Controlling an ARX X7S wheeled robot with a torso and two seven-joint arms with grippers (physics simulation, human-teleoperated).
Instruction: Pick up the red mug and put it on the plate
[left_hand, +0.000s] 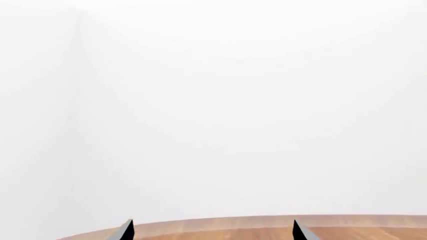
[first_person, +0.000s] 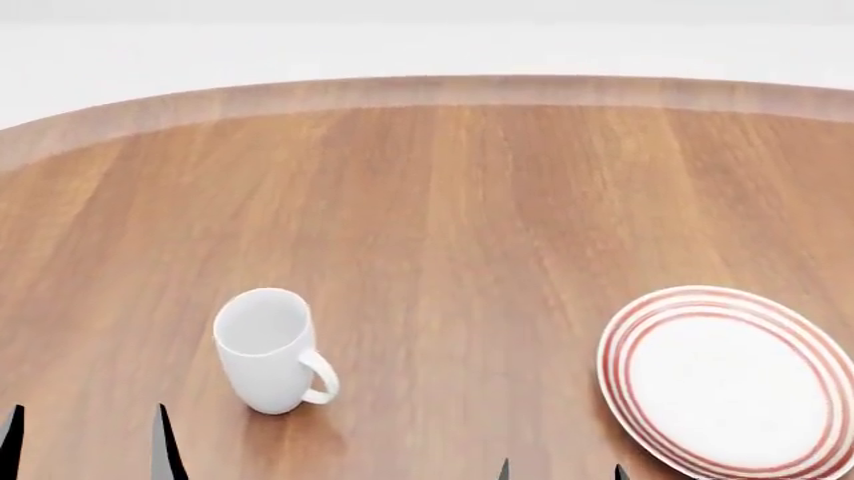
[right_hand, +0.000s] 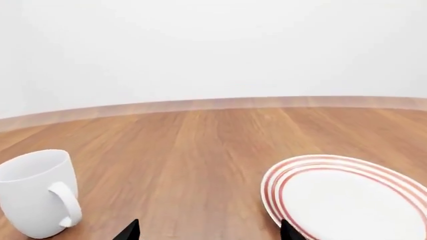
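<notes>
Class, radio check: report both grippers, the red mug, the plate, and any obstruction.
Left gripper and right gripper open, empty, low at near edge. Red mug not in view. Plate bare, near right. White mug upright, near left, clear of the plate.

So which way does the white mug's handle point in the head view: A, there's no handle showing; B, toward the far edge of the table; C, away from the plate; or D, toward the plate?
D: the white mug stands upright with its handle on the side facing the plate, which lies empty at the robot's right.
</notes>
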